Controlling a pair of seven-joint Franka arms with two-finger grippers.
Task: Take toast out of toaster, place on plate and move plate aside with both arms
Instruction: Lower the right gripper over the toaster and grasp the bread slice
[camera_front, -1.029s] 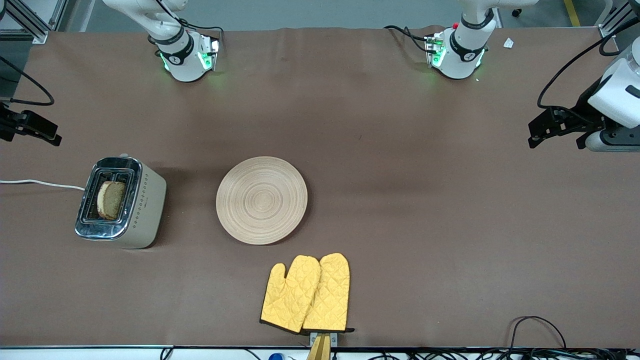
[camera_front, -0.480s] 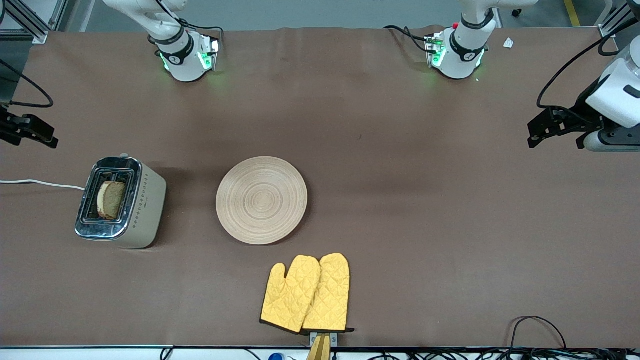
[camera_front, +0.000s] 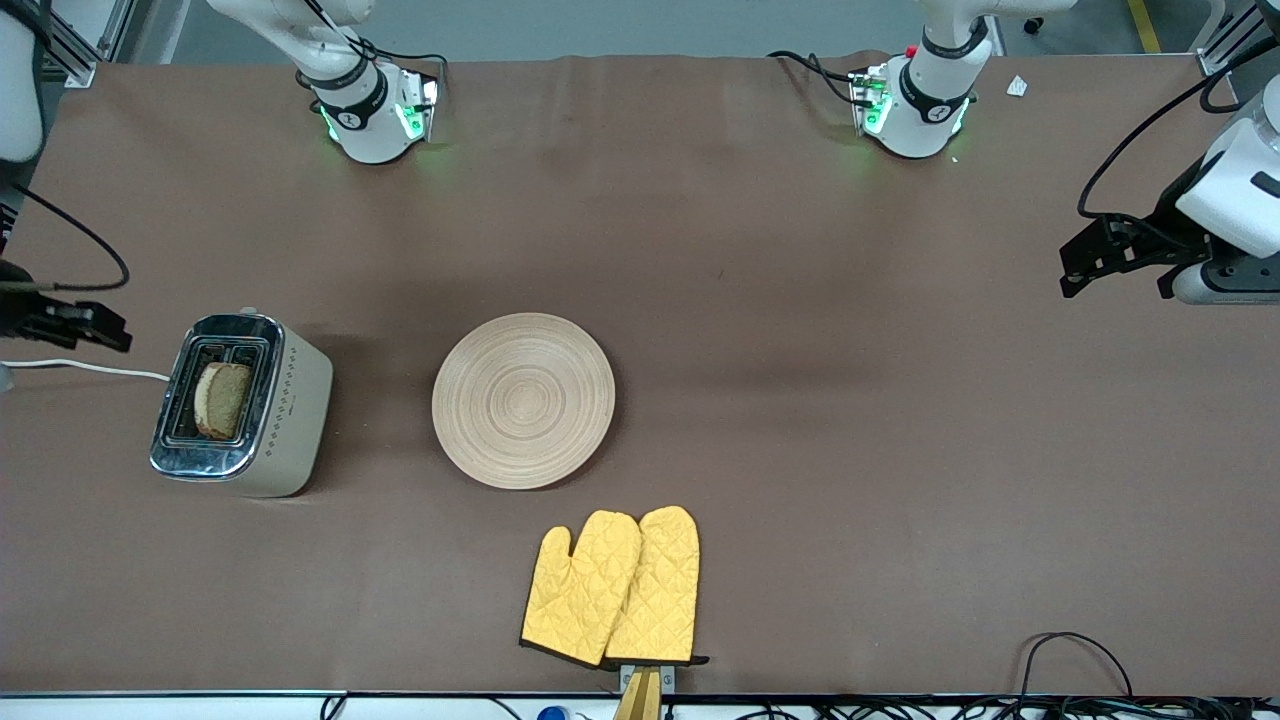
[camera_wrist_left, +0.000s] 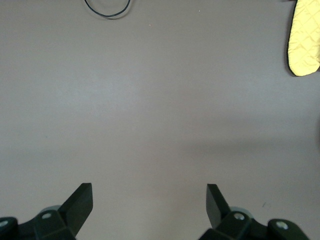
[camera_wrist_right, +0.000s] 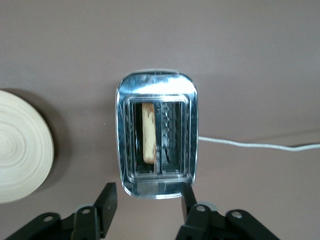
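The toast (camera_front: 222, 400) stands upright in one slot of a silver toaster (camera_front: 285, 410) toward the right arm's end of the table. In the right wrist view the toast (camera_wrist_right: 148, 132) and toaster (camera_wrist_right: 156, 187) lie just past the fingertips. The wooden plate (camera_front: 523, 400) lies bare mid-table, and its edge shows in the right wrist view (camera_wrist_right: 20, 145). My right gripper (camera_front: 75, 325) is open and empty over the table beside the toaster (camera_wrist_right: 147, 200). My left gripper (camera_front: 1100, 255) is open and empty over bare table at the left arm's end (camera_wrist_left: 149, 200).
Two yellow oven mitts (camera_front: 615, 588) lie nearer to the front camera than the plate; one tip shows in the left wrist view (camera_wrist_left: 304, 40). The toaster's white cord (camera_front: 90, 368) runs off the table's end (camera_wrist_right: 250, 145). Black cables (camera_front: 1070, 660) lie at the table's front edge.
My right gripper has moved toward the toaster, lower in the front view. The left arm has barely shifted. Toast, plate and mitts have not moved.
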